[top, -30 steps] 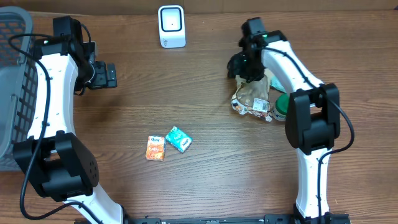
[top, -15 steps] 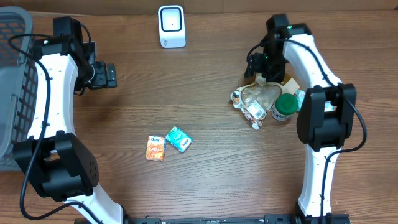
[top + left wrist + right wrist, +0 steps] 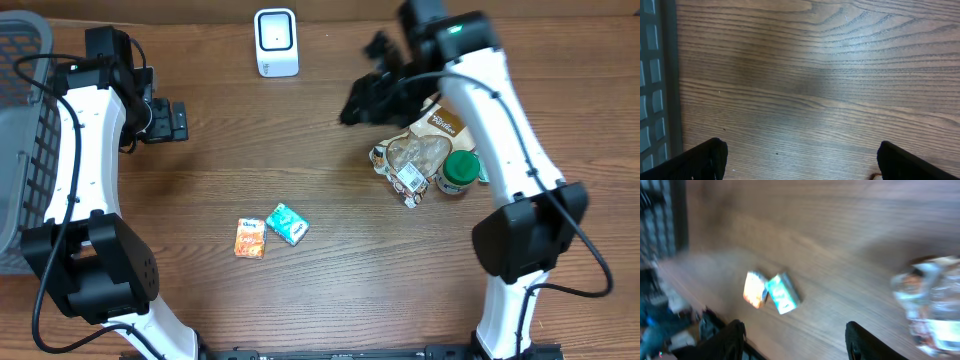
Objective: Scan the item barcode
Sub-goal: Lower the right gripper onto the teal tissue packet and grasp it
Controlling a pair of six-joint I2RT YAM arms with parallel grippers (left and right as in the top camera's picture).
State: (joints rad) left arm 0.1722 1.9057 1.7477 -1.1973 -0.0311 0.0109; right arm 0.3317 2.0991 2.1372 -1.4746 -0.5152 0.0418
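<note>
The brown paper snack bag with a clear window (image 3: 420, 145) lies on the wooden table (image 3: 330, 290) at about 3 o'clock, touching a green-lidded jar (image 3: 461, 170) on its 4 o'clock side. The right gripper (image 3: 800, 342) hovers at the bag's 10 o'clock, blurred, jaws apart and holding nothing. The white box-shaped scanner (image 3: 276, 42) stands at 12 o'clock. The left gripper (image 3: 182, 122), at 10 o'clock, is spread wide and empty.
</note>
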